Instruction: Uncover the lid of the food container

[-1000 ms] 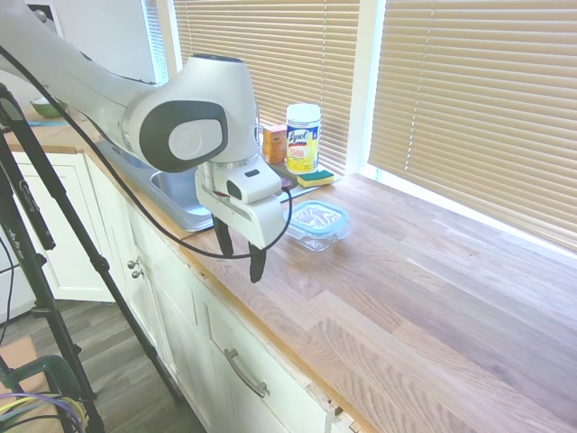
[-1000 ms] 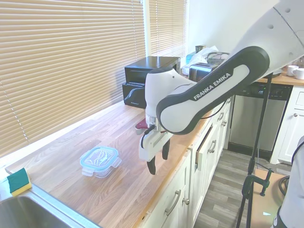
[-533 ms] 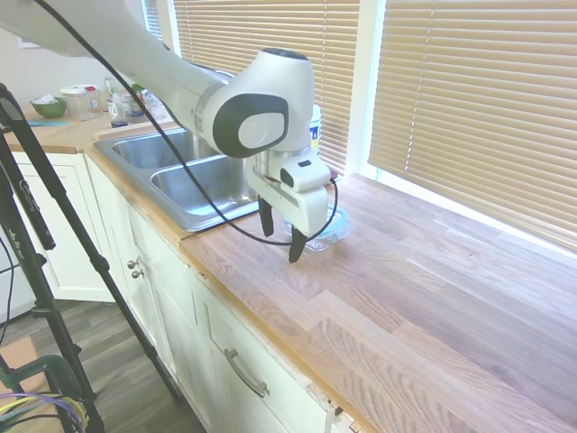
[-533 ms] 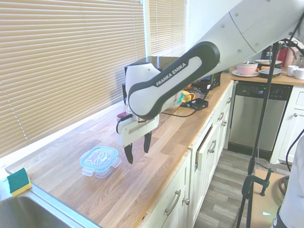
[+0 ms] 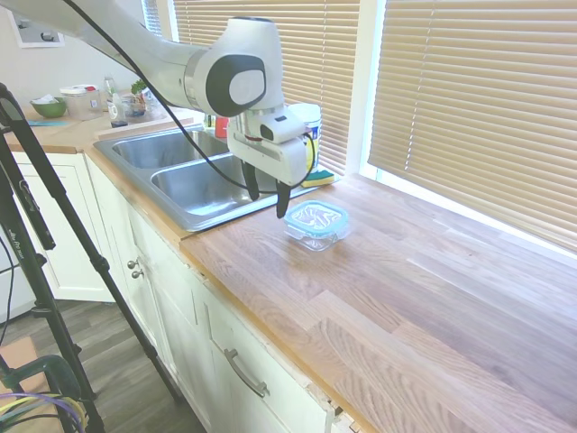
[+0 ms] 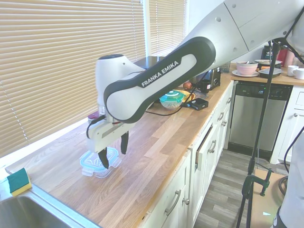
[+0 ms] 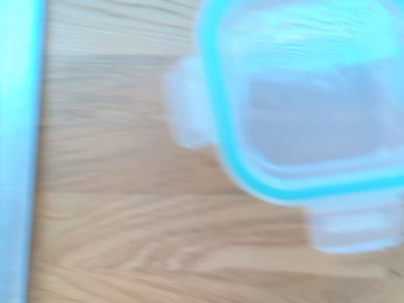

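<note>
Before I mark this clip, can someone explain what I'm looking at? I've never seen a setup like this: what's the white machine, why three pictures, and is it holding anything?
The white machine is a robot arm ending in a two-finger gripper. Two pictures come from cameras standing in the kitchen on opposite sides of the arm; the third, blurry one comes from a camera on the arm's wrist, looking down from close by. On the wooden counter sits a small clear food container with its teal-rimmed lid on it. Beside the sink lie a yellow-green sponge and a wipes canister. The gripper hangs open just above the container, at its sink-side edge, and holds nothing.
</note>
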### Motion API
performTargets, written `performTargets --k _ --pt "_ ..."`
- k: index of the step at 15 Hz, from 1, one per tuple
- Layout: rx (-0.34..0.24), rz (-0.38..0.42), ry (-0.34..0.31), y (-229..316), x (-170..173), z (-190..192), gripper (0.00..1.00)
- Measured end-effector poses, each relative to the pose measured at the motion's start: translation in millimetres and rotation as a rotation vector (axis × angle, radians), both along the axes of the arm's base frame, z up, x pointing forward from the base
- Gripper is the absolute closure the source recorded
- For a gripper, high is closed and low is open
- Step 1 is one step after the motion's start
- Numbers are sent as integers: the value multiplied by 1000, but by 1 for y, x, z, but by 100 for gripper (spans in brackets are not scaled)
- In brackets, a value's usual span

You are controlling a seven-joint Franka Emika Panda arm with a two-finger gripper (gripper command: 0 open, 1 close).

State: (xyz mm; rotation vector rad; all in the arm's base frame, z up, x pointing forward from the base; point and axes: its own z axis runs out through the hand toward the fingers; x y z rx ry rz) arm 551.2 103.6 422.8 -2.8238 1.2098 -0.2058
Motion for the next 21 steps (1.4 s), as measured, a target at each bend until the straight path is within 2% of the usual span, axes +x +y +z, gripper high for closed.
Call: performTargets --k 4,8,14,17,21 --pt "-140 77 -77 56 8 3 0" --pt "-323 132 -166 96 21 -4 0" --pt "-645 233 -201 133 19 -38 0" --pt "-767 269 -208 153 7 -57 0" --pt "-923 288 -261 170 -3 -87 0"
